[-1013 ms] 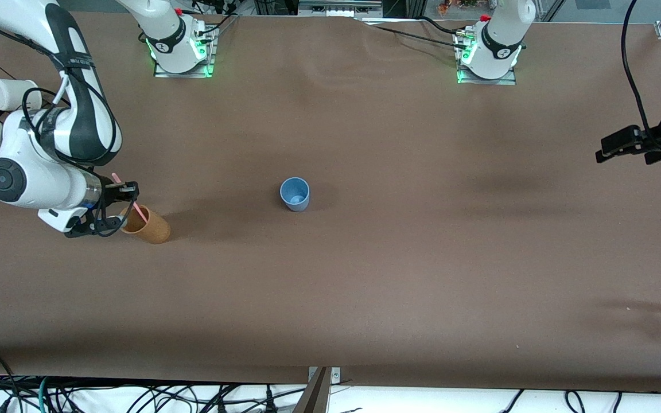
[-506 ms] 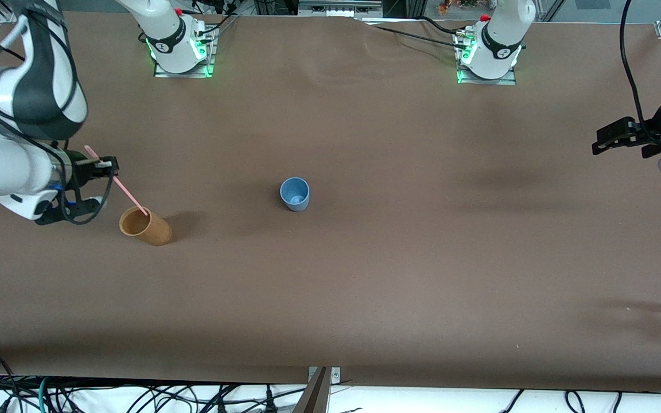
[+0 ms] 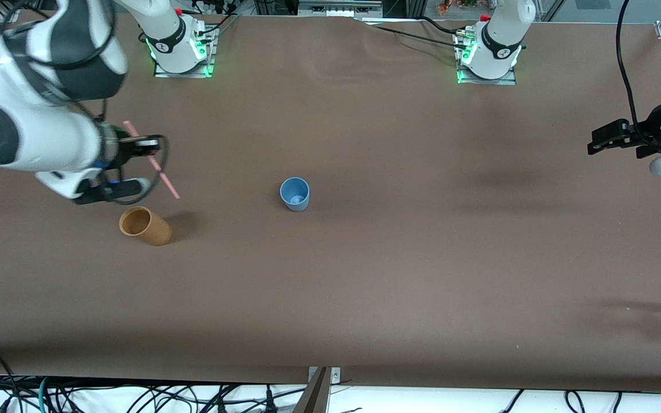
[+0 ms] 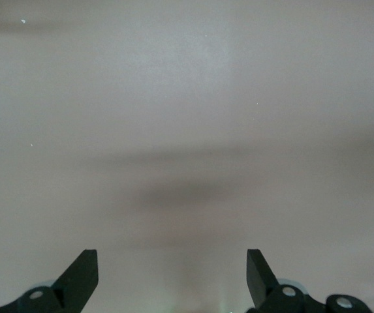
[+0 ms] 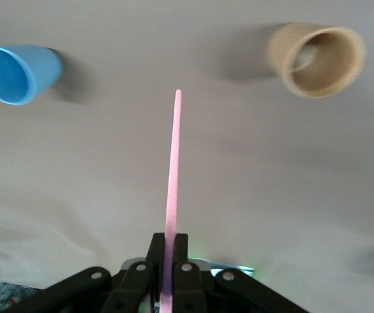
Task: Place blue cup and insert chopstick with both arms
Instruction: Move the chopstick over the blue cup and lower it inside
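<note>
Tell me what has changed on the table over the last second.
The right tool, shut on the thin pale pink chopstick, has lifted it out of the tan-orange cup and carried it toward the small blue-grey cup. The left tool, open, drifted slightly at its end of the table. Both cups stayed put.

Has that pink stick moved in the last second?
Yes. The chopstick, gripped by the right gripper, has come up out of the tan cup and now hangs clear above the table.

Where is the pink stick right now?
The chopstick is pinched in the right pincer, up in the air over the table just above the tan cup.
</note>
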### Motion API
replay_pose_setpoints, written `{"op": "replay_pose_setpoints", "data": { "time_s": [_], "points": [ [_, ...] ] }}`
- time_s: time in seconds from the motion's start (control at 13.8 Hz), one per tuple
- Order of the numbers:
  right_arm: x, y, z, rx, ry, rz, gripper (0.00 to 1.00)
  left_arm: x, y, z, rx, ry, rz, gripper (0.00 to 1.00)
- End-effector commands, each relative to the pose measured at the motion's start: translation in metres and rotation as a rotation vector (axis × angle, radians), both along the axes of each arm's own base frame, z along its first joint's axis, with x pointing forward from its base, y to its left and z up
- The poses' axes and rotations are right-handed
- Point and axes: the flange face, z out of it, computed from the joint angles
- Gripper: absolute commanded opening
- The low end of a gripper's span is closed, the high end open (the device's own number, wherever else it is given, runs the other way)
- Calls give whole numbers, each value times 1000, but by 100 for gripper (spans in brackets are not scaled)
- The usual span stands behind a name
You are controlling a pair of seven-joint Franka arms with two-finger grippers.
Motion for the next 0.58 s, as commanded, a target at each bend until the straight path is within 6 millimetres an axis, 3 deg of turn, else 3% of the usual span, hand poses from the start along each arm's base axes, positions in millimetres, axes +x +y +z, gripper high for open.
{"op": "replay_pose_setpoints", "data": {
  "time_s": [0.0,0.29,0.51],
  "points": [
    [2,42,3,92,-7,-117,0,2,-1,3,11,-14,-27,100],
    [2,121,-29,187,-10,-229,0,3,-4,5,9,-19,-33,100],
    [-1,162,-62,174,-26,-242,0,3,-4,5,9,-21,-33,100]
  ]
}}
